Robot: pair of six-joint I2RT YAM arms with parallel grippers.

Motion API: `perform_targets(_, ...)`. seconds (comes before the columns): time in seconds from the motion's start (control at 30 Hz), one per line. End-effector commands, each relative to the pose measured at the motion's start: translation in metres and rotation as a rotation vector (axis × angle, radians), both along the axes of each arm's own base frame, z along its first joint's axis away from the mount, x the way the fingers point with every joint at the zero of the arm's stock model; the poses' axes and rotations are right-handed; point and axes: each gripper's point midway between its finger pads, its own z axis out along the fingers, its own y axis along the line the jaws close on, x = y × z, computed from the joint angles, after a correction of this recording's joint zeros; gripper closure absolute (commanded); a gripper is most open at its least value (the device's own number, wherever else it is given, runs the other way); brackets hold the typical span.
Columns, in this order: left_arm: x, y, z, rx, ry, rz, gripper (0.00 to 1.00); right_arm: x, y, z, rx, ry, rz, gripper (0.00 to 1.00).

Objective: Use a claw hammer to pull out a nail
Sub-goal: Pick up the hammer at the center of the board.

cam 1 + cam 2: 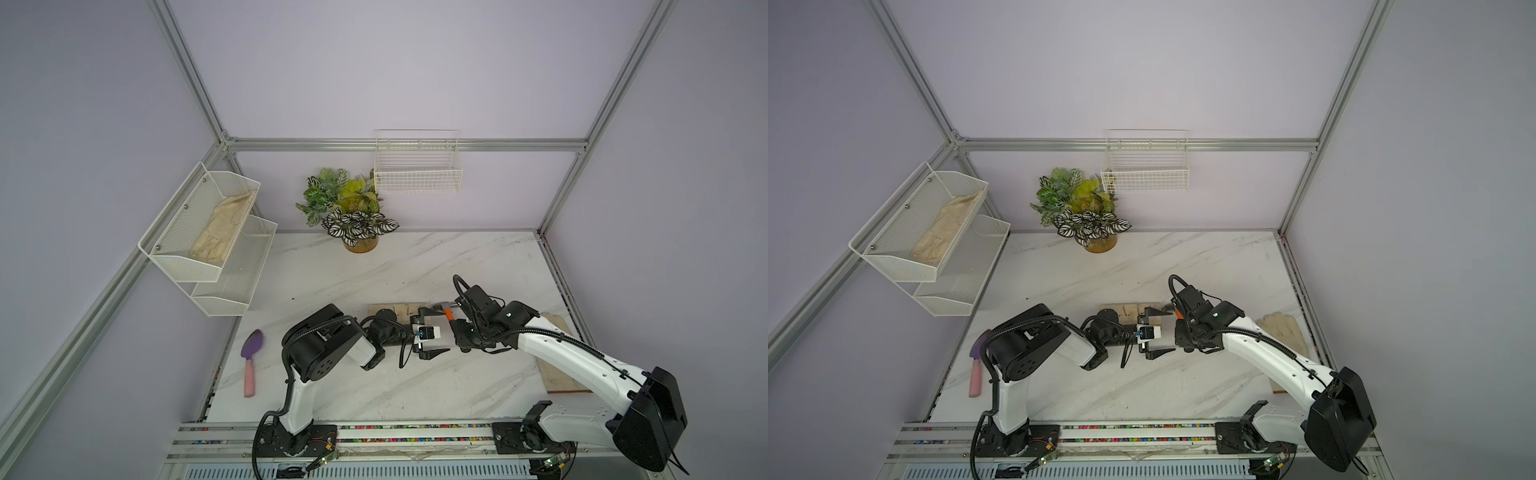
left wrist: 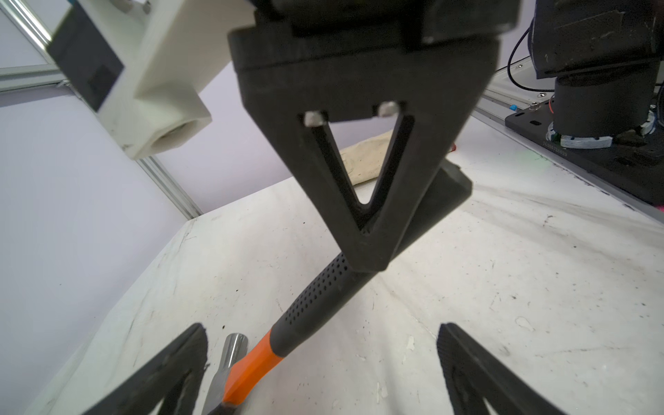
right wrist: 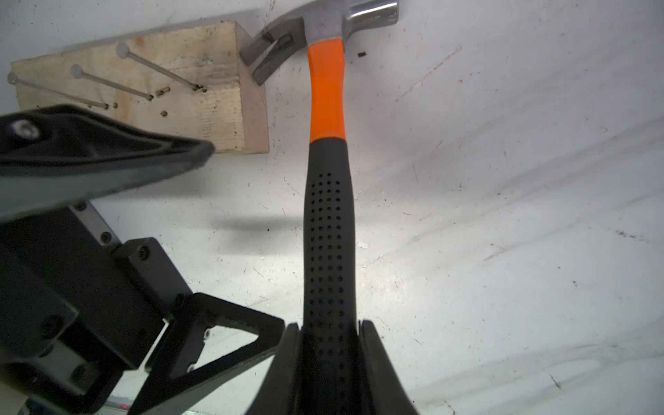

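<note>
With the right pincer clamped on the claw hammer, hand it over to the left pincer (the left pincer, spread wide at the handle, should close on it before the right one lets go).

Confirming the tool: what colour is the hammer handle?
On the claw hammer, orange near the head, black below; clearest in right wrist view.

The claw hammer runs between the wide-spread fingers of the left end effector, its black handle clamped just ahead by the right end effector.
</note>
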Motion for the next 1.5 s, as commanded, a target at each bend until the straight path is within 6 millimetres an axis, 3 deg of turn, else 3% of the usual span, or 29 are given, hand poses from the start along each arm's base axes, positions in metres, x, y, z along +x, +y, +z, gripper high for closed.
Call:
perform_targets(0.0,0.004,-0.022,0.012,-0.057,-0.044,-0.037,0.00,0.006,0.007,0.016,0.042,-0.037,0.024,1.00)
perform_targets(0.1,0.011,-0.035,0.008,-0.061,-0.054,-0.019,0.01,0.006,0.009,0.016,0.049,-0.039,0.028,1.00)
perform_targets(0.3,0.023,-0.047,0.006,-0.072,-0.055,0.007,0.13,0.007,0.016,0.021,0.092,-0.052,0.036,1.00)
perform_targets(0.4,0.023,-0.049,0.008,-0.084,-0.037,-0.003,0.27,0.009,0.016,0.026,0.106,-0.068,0.035,1.00)
perform_targets(0.57,0.026,-0.051,0.012,-0.100,-0.014,0.003,0.58,0.010,0.014,0.028,0.110,-0.077,0.029,1.00)
perform_targets(0.67,0.026,-0.051,0.012,-0.103,-0.007,0.000,0.68,0.011,0.012,0.035,0.122,-0.104,0.021,1.00)
perform_targets(0.8,0.028,-0.052,0.017,-0.114,0.000,0.002,0.72,0.013,0.007,0.051,0.135,-0.167,0.008,0.61)
perform_targets(0.97,0.030,-0.052,0.029,-0.139,0.013,0.013,0.77,0.018,0.003,0.078,0.183,-0.294,0.003,0.38)
perform_targets(1.17,0.040,-0.046,0.053,-0.208,0.064,0.068,0.82,0.024,-0.010,0.118,0.285,-0.584,-0.023,0.30)
perform_targets(1.3,0.052,-0.039,0.072,-0.264,0.166,0.091,0.82,0.031,-0.004,0.142,0.369,-0.773,0.008,0.29)
perform_targets(1.4,0.064,-0.032,0.090,-0.322,0.260,0.114,0.73,0.036,-0.001,0.156,0.386,-0.902,0.047,0.30)
perform_targets(1.47,0.067,-0.029,0.098,-0.346,0.306,0.111,0.71,0.044,-0.001,0.151,0.362,-0.941,0.036,0.29)
